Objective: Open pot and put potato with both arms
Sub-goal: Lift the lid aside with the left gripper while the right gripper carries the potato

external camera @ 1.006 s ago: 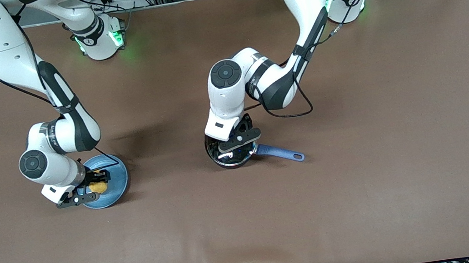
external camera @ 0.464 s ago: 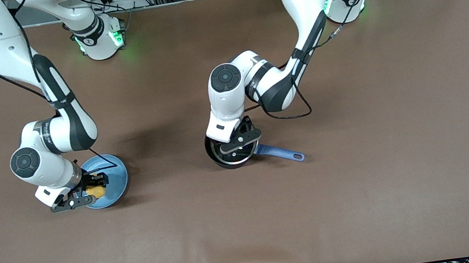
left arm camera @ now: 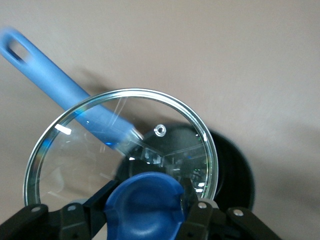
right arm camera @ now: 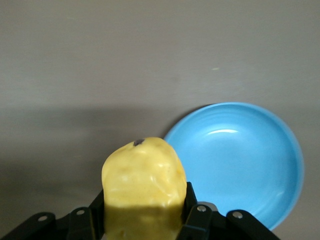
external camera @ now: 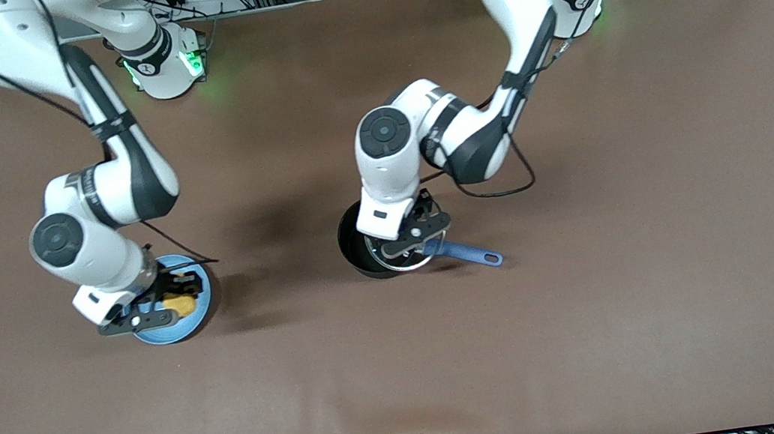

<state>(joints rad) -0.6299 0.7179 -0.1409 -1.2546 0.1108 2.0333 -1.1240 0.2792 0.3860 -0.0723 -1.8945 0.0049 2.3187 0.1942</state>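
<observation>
Brown table [external camera: 664, 246]: pot [external camera: 355, 252], plate [external camera: 200, 313].

My left tool [external camera: 414, 234] has clamped on the lid [left arm camera: 122, 150] by its blue knob [left arm camera: 145, 205] and raised it, shifted toward the handle [external camera: 466, 253], so the pot [external camera: 355, 246] now shows its dark inside (a second ago the glass sat flat on the rim). My right tool [external camera: 168, 306] has lifted the potato [right arm camera: 143, 192] clear of the plate [right arm camera: 240, 160].

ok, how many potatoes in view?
1. The potato is held in the right gripper, lifted over the blue plate. None shows in the open pot, though part of it is covered.
</observation>
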